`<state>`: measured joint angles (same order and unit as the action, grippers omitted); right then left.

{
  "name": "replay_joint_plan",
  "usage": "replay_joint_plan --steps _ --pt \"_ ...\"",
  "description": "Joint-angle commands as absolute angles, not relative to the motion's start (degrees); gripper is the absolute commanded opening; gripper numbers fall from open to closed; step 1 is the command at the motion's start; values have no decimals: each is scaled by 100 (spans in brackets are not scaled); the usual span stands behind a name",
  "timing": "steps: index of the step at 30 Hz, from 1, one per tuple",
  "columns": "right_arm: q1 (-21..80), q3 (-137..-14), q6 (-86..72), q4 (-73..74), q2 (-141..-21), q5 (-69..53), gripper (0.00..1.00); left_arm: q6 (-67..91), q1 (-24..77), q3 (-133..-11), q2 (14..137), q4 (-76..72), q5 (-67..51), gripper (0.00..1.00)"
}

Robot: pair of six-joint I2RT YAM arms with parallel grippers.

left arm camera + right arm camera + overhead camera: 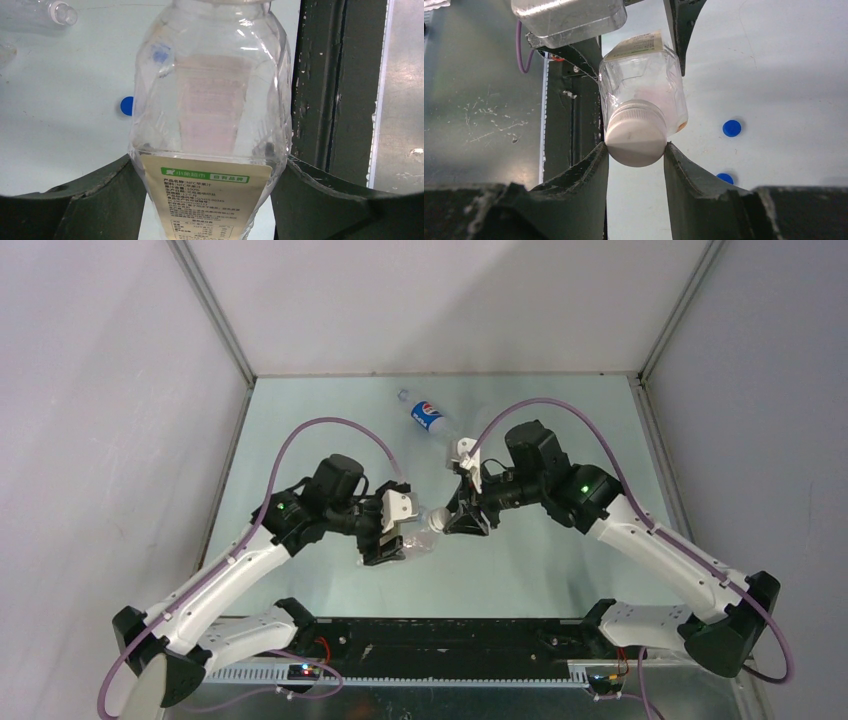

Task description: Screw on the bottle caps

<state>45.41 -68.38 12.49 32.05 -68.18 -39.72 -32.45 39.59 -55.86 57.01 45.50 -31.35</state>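
- Left of centre on the table [560,570], the left gripper [207,162] clamps the body of the white/yellow-label bottle [210,100]. One jaw presses each side at the top edge of the label.
- Orientation: the held bottle is lifted off the table and is tilted, mouth end higher than its base. Its mouth points right, toward the other arm.
- Centre: the white cap [636,132] sits over the mouth of the held bottle. How far it is threaded on cannot be told.
- Right of centre: the right gripper [635,147] is closed on the white cap, with one jaw touching each side of its rim.
- Far centre: the Pepsi bottle [428,417] lies on its side on the table, well apart from both grippers, with its neck toward the far left.
- Loose caps: two blue caps [732,128] [724,177] rest on the table. They lie on the side of the held bottle away from the black base rail [574,125] and touch nothing.
- Left wrist view: a clear bottle [40,12] lies on the table at the upper left corner, its neck uncapped. Whether it carries a label cannot be told.
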Motion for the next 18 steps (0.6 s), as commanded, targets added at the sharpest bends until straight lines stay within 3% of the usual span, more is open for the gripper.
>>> replay_joint_plan --steps 1,18 --pt "4609 -7225 1575 3558 -7001 -4078 21 -3462 4058 -5898 5717 4363 -3494 0" --pt "4715 -7520 897 3926 -7633 -3811 18 -2733 4444 -5415 5403 2833 -2990 0"
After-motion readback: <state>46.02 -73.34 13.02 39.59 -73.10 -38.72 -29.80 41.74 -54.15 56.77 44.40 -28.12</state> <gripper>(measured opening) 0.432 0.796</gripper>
